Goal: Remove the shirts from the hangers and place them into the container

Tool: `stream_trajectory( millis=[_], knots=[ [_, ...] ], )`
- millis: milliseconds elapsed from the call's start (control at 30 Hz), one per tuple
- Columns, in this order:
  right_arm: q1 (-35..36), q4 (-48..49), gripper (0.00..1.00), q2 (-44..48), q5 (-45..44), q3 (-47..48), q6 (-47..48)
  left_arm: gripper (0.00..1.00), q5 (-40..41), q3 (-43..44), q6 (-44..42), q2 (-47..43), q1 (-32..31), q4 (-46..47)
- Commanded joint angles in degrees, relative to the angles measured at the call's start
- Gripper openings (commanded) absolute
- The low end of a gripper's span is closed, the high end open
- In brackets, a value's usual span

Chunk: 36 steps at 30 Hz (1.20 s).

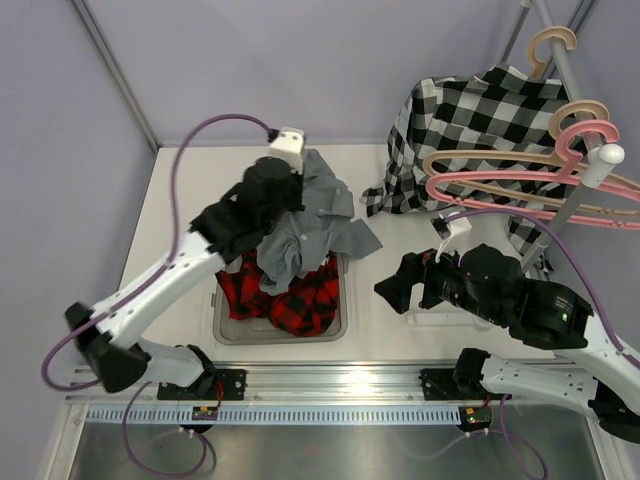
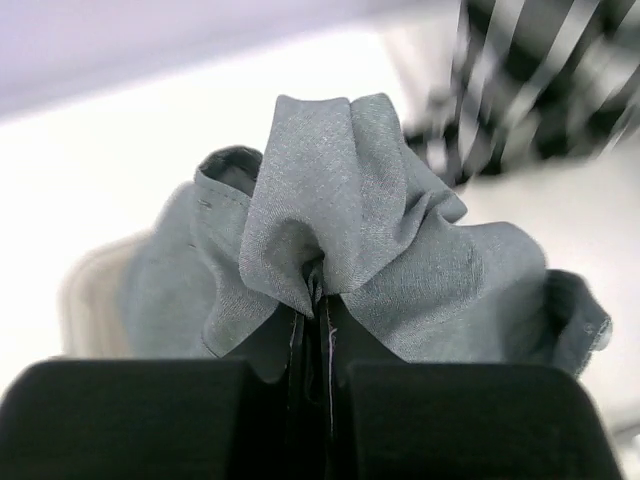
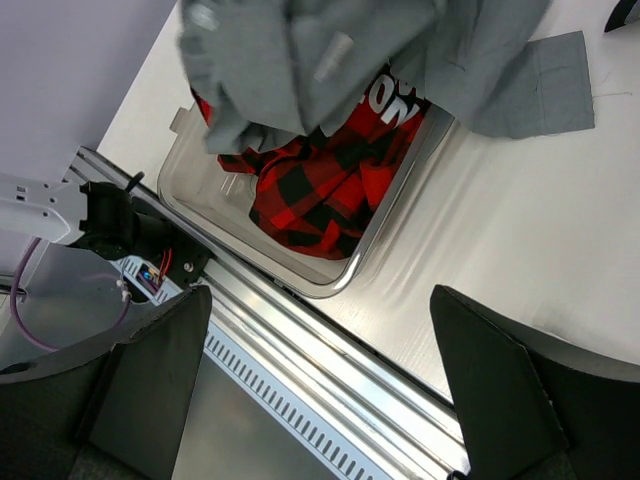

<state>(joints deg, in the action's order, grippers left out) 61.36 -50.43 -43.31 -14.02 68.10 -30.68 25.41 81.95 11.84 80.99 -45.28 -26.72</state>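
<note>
While the left jaws clamp a gathered fold of the grey shirt (image 2: 350, 220) tight between them, the cloth hangs bunched over the container (image 1: 225, 335), which sits at about seven o'clock on the table (image 1: 390, 340), seen from above. The red-and-black plaid shirt (image 1: 300, 305) lies crumpled inside the container, its white lettering showing, with one grey flap spilling onto the table at the container's two o'clock. The right jaws stand wide apart and empty at four o'clock, near the table's front edge. At one o'clock the black-and-white checked shirt (image 1: 470, 120) hangs by the rack, with a bare pink hanger (image 1: 500, 180) and a bare tan hanger (image 1: 480, 156) just beside it.
</note>
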Motion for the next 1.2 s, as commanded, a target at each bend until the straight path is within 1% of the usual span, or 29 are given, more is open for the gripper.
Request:
stream_trajectory(
  millis=[0,33,133,167,233,267,433,567,600,733,833,900,1033,1067,1100,1167],
  knots=[
    [0.4,1.7,1.00,-0.5,-0.4,1.4,-0.1,0.00,6.1,3.2,-4.4,-10.3,-0.1,4.9],
    [0.4,1.7,1.00,-0.5,-0.1,1.2,-0.1,0.00,6.0,4.2,-5.2,-12.9,-0.1,5.0],
    [0.4,2.2,0.99,-0.7,0.0,1.2,-0.2,0.00,6.7,9.9,-8.0,-14.7,-0.1,4.0],
    [0.4,2.3,0.99,-0.7,0.0,1.0,-0.1,0.00,7.0,13.0,-10.0,-15.1,-0.1,3.9],
    [0.4,2.3,1.00,-0.8,-0.3,1.0,-0.1,0.00,7.6,15.8,-11.4,-15.3,0.0,4.7],
    [0.4,2.3,0.99,-0.8,-0.3,0.9,-0.1,0.00,7.7,18.5,-14.3,-15.2,-0.1,4.9],
    [0.4,1.7,0.99,-0.7,-0.6,1.2,0.3,0.00,5.3,26.6,-17.4,-13.1,-0.1,4.1],
    [0.4,1.7,0.99,-0.2,-0.9,1.1,0.3,0.00,4.2,26.3,-16.2,-12.3,-0.1,3.1],
    [0.4,1.7,0.99,-0.1,-1.0,1.0,0.3,0.00,4.2,25.5,-15.6,-12.6,-0.1,2.9],
    [0.4,1.7,0.99,-0.4,-0.8,0.7,0.3,0.00,2.6,16.3,-12.3,-15.5,-0.1,5.3],
    [0.4,1.9,0.99,-0.2,-0.5,0.4,0.2,0.00,2.3,12.5,-7.9,-17.8,-0.1,4.7],
    [0.4,2.2,0.99,0.1,-0.2,0.1,0.1,0.00,1.3,7.8,-4.8,-19.2,-0.1,4.7],
    [0.4,2.4,1.00,0.7,0.7,-0.1,-0.3,0.00,3.6,0.2,2.0,-21.0,-0.1,1.5],
    [0.4,2.7,1.00,0.8,0.9,0.0,-0.4,0.00,3.9,-2.0,4.3,-21.9,-0.1,1.9],
    [0.4,2.7,0.99,0.7,1.0,-0.2,-0.4,0.00,3.7,-7.3,5.5,-22.3,-0.1,2.5],
    [0.4,2.4,1.00,-0.1,0.6,-0.2,-0.2,0.00,3.8,-12.5,9.6,-22.7,-0.1,3.3]
  ],
)
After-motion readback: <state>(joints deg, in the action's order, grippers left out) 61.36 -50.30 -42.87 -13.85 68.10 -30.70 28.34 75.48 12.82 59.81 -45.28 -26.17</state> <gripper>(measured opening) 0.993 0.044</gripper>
